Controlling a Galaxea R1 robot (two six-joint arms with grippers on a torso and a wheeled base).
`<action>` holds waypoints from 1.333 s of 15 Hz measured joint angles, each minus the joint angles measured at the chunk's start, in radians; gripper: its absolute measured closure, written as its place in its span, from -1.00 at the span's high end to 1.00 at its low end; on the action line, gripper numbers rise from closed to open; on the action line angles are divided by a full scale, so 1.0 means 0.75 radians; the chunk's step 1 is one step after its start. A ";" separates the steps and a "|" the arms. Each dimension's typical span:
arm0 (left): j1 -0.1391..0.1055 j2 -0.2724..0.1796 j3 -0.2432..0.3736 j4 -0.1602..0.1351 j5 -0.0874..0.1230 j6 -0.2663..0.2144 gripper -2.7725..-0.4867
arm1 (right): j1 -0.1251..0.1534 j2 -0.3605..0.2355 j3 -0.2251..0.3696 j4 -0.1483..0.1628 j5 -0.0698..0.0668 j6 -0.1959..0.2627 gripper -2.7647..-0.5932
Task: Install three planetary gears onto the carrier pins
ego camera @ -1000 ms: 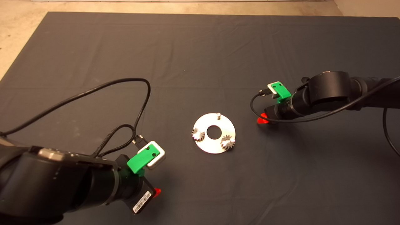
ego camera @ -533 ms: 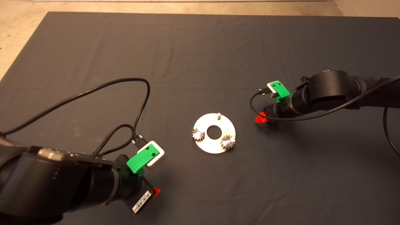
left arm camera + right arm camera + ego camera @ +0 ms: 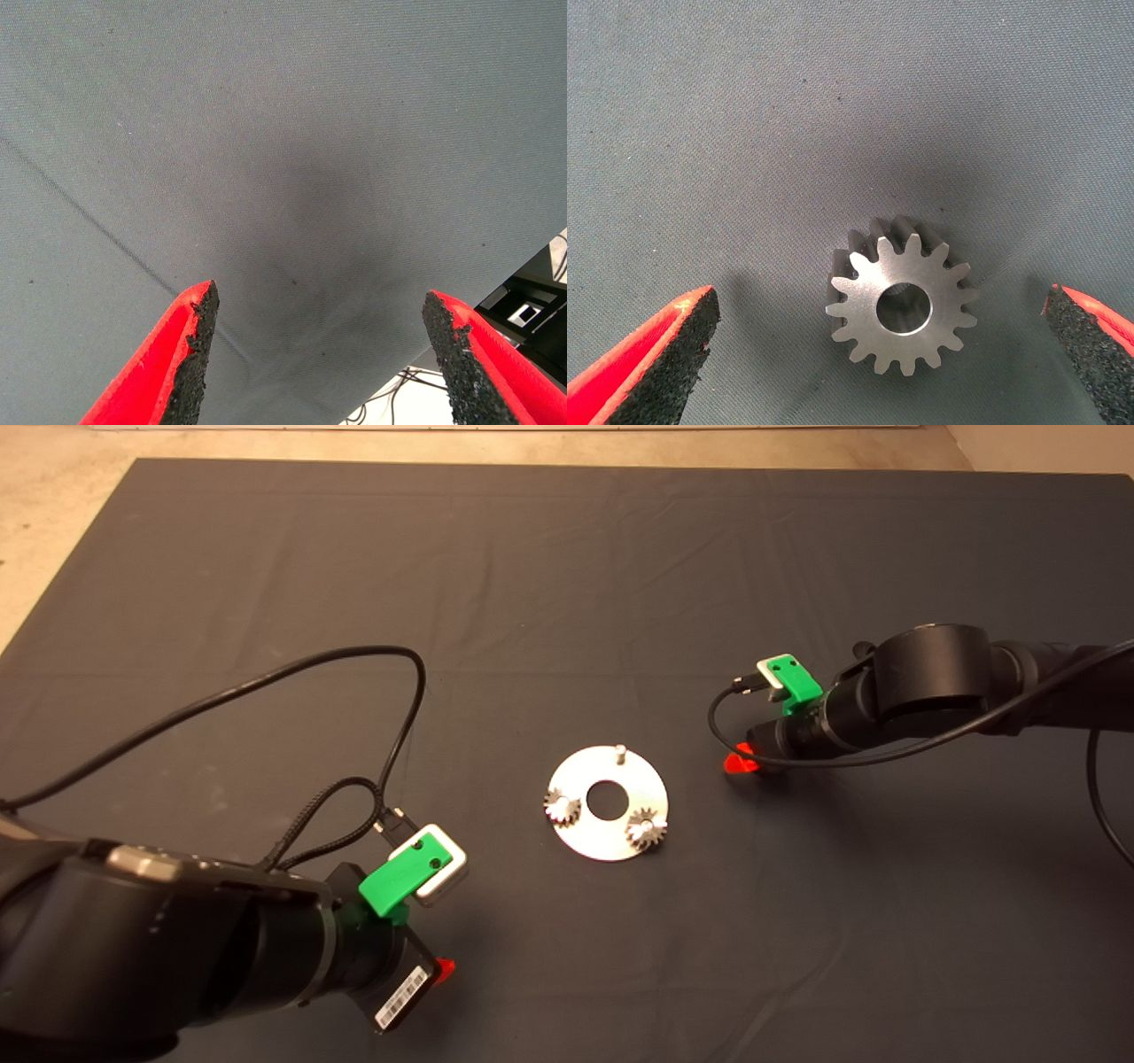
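At the near left, the left gripper [image 3: 319, 354] is held part open over the bare mat [image 3: 567, 558], with nothing in it. In the middle lies the silver disc [image 3: 595, 834]. Two planetary gears [image 3: 562, 808] are already seated on it, and one far carrier pin [image 3: 620, 752] stands bare. To the right, the right gripper [image 3: 881, 341] is spread open around the last gear [image 3: 902, 307], which lies flat on the mat. The gear must be pinched next, then carried to the bare pin.
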 joint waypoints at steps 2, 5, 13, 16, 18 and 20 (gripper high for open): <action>0.000 0.000 0.000 0.000 0.000 0.000 -0.03 | 0.000 -0.001 0.000 0.000 0.000 0.000 0.99; 0.000 -0.003 0.000 0.000 0.001 -0.001 -0.03 | -0.001 -0.001 0.000 0.000 0.000 0.000 0.99; 0.000 -0.004 0.000 0.000 0.000 -0.001 -0.03 | -0.001 -0.019 0.000 0.000 0.062 0.004 0.99; 0.000 -0.004 0.000 0.000 0.000 -0.001 -0.03 | -0.001 -0.027 0.002 0.000 0.068 0.004 0.94; 0.000 -0.010 0.000 0.000 0.001 -0.001 -0.03 | -0.001 -0.043 0.001 0.000 0.065 0.004 0.91; 0.000 -0.010 0.000 0.000 0.000 -0.001 -0.03 | 0.001 -0.045 0.001 0.000 0.066 0.004 0.77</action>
